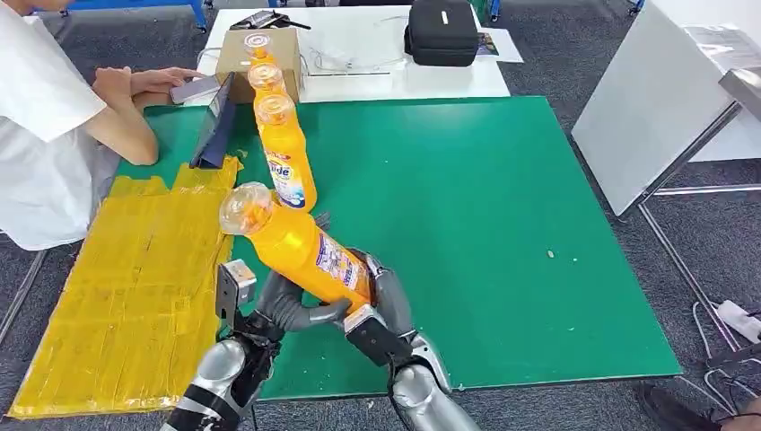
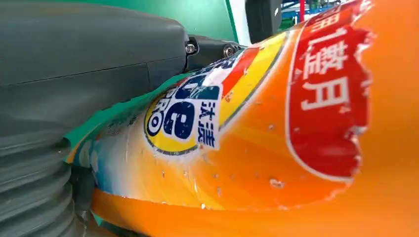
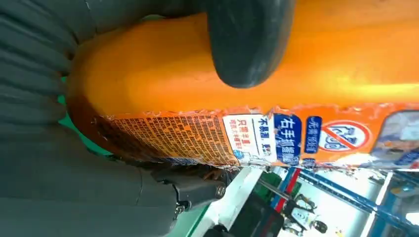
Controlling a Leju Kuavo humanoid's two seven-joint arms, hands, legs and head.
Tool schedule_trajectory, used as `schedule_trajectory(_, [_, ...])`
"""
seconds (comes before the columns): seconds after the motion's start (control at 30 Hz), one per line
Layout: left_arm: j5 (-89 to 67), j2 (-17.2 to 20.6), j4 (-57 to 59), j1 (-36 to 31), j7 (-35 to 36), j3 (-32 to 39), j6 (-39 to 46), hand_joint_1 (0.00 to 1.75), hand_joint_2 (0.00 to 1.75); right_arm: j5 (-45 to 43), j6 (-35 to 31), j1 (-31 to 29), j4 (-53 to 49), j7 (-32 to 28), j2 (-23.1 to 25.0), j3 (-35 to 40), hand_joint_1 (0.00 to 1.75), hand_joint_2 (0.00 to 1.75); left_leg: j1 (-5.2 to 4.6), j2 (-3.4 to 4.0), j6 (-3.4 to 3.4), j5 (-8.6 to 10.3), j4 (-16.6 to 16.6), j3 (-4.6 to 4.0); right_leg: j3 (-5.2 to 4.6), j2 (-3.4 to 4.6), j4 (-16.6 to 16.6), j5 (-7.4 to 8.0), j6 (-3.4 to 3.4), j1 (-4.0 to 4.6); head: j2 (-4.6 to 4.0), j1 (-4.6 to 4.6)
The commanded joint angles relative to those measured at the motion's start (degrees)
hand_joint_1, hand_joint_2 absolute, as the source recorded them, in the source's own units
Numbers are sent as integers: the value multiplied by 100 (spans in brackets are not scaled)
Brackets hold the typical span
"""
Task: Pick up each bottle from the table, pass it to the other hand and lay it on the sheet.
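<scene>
Both the left hand (image 1: 285, 310) and right hand (image 1: 388, 301) grip one orange bottle (image 1: 301, 247), tilted above the green mat (image 1: 502, 224). Three more bottles (image 1: 285, 153) stand in a row beside the yellow sheet (image 1: 135, 287)

Orange bottle (image 1: 301, 251) w/ clear cap, yellow sheet (image 1: 135, 287), green table (image 1: 502, 224).

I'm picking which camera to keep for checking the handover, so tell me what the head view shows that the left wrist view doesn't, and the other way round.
Head view alone: both hands, left hand and right hand, around the lower end of the tilted orange bottle, the yellow sheet, three more bottles standing in a row, the cardboard box and a person's arm.
Left wrist view alone: the bottle's front label and red sticker close up.
Both: the held bottle, the left hand and the green table.
</scene>
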Motion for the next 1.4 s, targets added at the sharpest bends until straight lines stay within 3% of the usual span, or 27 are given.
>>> schedule_trajectory(0.03, [37,109,280,-234,10,-57,28,0,175,-15,-3,-204,676,17,-98,267,175,175,7,-4,-7,-5,-4,18,20,7,-6,-5,-11,6,0,0])
schedule_trajectory(1.0, [13,37,371,-279,-138,92,185,0,175,-84,17,-183,797,70,-217,129,175,175,28,-16,-19,-29,7,61,69,19,-5,-28,-33,23,0,0])
schedule_trajectory(1.1, [-1,10,383,-302,-180,144,213,0,175,-36,12,-195,836,89,-203,88,175,175,13,-13,-9,-8,-3,26,30,3,-8,-9,-16,11,2,-2])
schedule_trajectory(1.3, [-10,-5,320,-279,-198,156,229,0,175,-23,11,-193,841,94,-199,67,175,175,19,-15,-13,-16,1,39,45,7,-7,-17,-22,16,0,-2])
schedule_trajectory(1.33, [-12,-14,304,-272,-207,160,239,5,175,-20,10,-190,840,94,-198,54,175,175,10,-12,-8,-6,-2,20,23,2,-7,-8,-13,8,0,0])
schedule_trajectory(1.37, [-9,-25,286,-262,-216,168,253,110,175,-14,10,-186,839,94,-198,47,175,175,16,-15,-10,-12,3,30,35,4,-5,-14,-18,13,0,-2])
schedule_trajectory(1.4, [5,-40,271,-250,-228,188,266,161,175,-14,10,-180,839,98,-199,39,175,175,19,-16,-13,-16,3,37,43,7,-6,-17,-21,16,0,0])
